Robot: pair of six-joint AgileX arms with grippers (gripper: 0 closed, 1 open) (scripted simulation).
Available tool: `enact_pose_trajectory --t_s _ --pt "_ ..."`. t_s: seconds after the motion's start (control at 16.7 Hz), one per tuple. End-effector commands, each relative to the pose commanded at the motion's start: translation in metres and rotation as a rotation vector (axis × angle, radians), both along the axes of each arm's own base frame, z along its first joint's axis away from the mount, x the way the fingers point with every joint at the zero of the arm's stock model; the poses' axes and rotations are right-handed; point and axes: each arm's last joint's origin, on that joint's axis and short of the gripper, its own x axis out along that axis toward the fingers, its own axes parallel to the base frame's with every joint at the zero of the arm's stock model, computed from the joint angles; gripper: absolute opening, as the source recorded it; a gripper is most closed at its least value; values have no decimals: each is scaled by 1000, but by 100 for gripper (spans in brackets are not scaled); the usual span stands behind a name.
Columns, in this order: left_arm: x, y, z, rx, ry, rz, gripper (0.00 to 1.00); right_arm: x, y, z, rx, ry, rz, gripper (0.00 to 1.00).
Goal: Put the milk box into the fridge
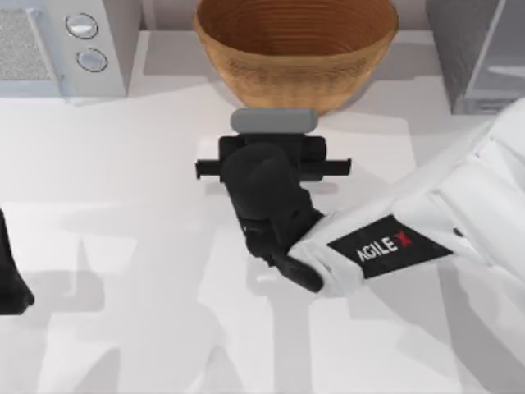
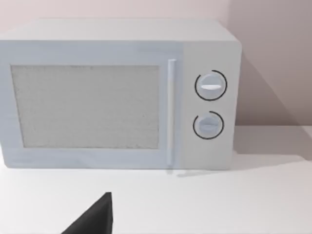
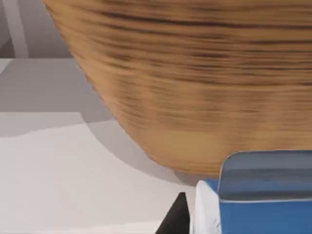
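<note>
Milk box: the small blue-topped carton (image 3: 265,195) stands on the white table (image 1: 123,271), just in front of the woven brown basket (image 1: 295,49), under my right gripper (image 1: 273,135).
Right fingers: I cannot tell their spread or whether they hold it.
Handling: likely light, thin-walled, crushable; take the flat sides, gently.
Count: one carton, one basket, one dark-grey fridge (image 1: 480,49), one white microwave (image 2: 122,92).
Left gripper: parked at the table's left edge (image 1: 10,283).

White table (image 1: 123,246). Standing on it: white microwave (image 1: 61,45) with two round knobs at 11 o'clock; woven brown basket (image 1: 295,49) at 12 o'clock; milk box (image 1: 273,121) just in front of the basket; dark-grey fridge (image 1: 480,49) at 1 o'clock.
</note>
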Motion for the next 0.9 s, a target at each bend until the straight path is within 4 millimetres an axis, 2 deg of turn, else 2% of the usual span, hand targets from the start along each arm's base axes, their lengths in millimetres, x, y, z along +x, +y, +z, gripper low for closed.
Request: enact_pose_trajectory --t_s 0.24,0.42,0.72,0.9 --pt "0 0 0 0 0 0 100 -2 -2 61 -14 13 0 0" --pt "0 0 0 0 0 0 100 -6 -5 92 -9 8 2 0" --pt "0 0 0 0 0 0 100 -6 -5 93 -8 8 1 0" --pt "0 0 0 0 0 0 100 -6 -19 103 -8 13 1 0"
